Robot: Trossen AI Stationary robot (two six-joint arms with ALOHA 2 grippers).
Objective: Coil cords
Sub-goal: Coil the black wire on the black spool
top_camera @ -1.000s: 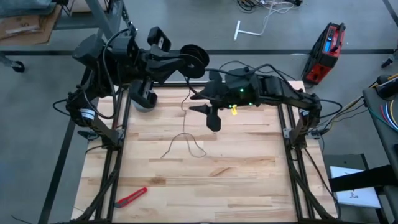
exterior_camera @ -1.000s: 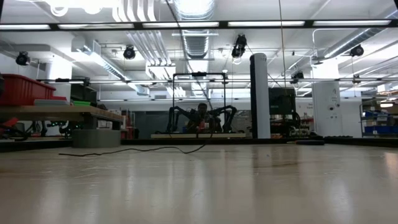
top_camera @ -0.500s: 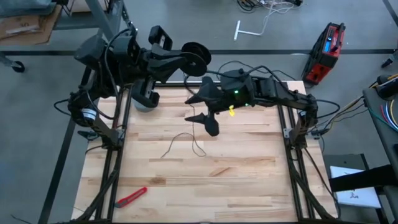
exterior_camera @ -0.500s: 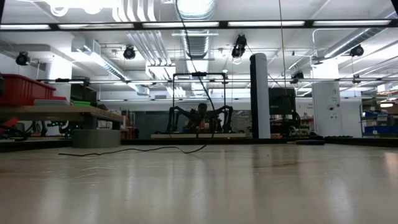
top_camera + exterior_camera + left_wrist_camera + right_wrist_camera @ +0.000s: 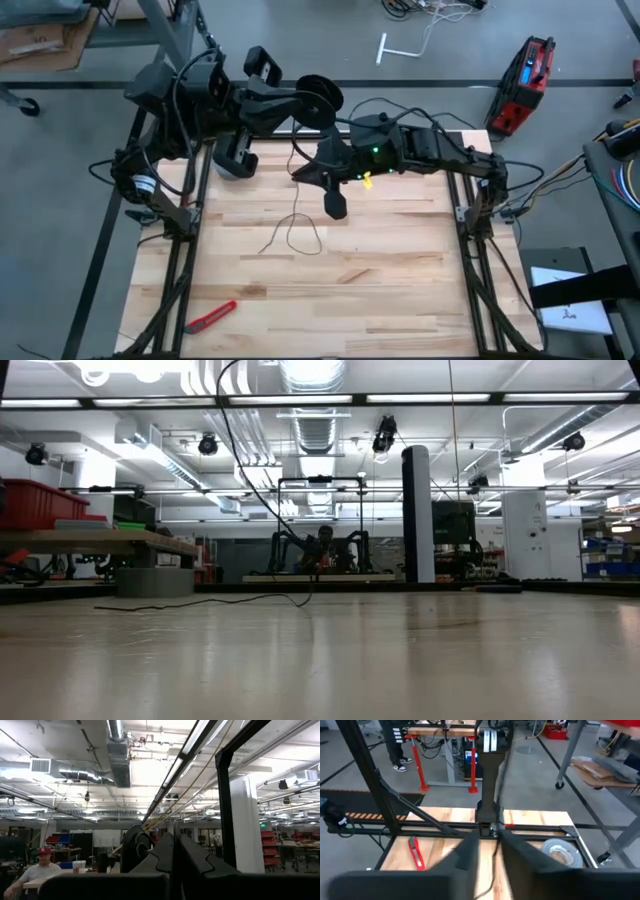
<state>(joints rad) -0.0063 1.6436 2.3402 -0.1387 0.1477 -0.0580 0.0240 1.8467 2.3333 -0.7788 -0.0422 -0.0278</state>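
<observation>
Holding reel: your left gripper (image 5: 300, 103) is clamped on the black reel (image 5: 318, 100).
Right gripper (image 5: 318, 190): fingers spread around the thin cord (image 5: 292, 232).

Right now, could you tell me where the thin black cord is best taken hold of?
Probably where the cord rises from the table toward the reel, from the side: it hangs free, while its loop lies flat. The open right gripper is beside it.
</observation>
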